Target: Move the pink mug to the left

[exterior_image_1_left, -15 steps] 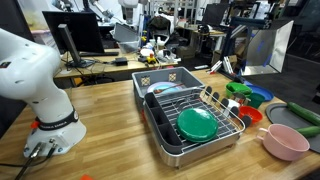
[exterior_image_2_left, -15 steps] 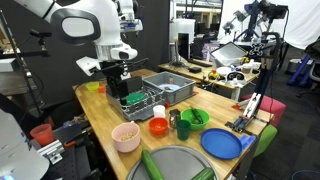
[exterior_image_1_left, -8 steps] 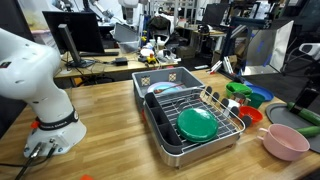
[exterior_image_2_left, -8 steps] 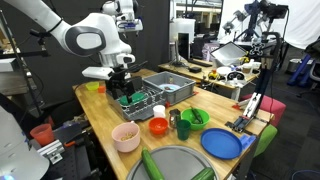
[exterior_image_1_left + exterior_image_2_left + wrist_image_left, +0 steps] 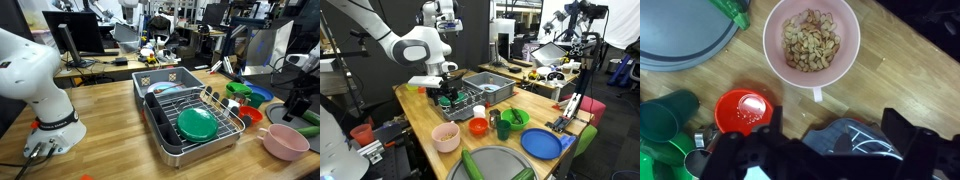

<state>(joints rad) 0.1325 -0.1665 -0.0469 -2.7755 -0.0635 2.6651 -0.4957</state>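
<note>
The pink mug [image 5: 812, 40] is a pale pink, wide bowl-like cup with tan nuts or beans inside. It stands on the wooden table and shows in both exterior views [image 5: 285, 141] [image 5: 447, 136]. A small handle points toward my gripper in the wrist view. My gripper [image 5: 838, 140] is open and empty. It hangs above the table between the mug and the corner of the dish rack [image 5: 845, 135], apart from the mug. It also shows in both exterior views [image 5: 447, 96] [image 5: 301, 100].
A small red cup [image 5: 743, 110] [image 5: 478, 126] stands beside the mug. A grey round tray [image 5: 680, 35], a green bowl [image 5: 513, 118], a blue plate [image 5: 542, 143] and a dark green cup [image 5: 665, 115] crowd that end. The rack holds a green plate [image 5: 197, 123].
The arm has moved toward the pink mug and come down lower. It has entered one exterior view at the right edge. The mug has not moved.
</note>
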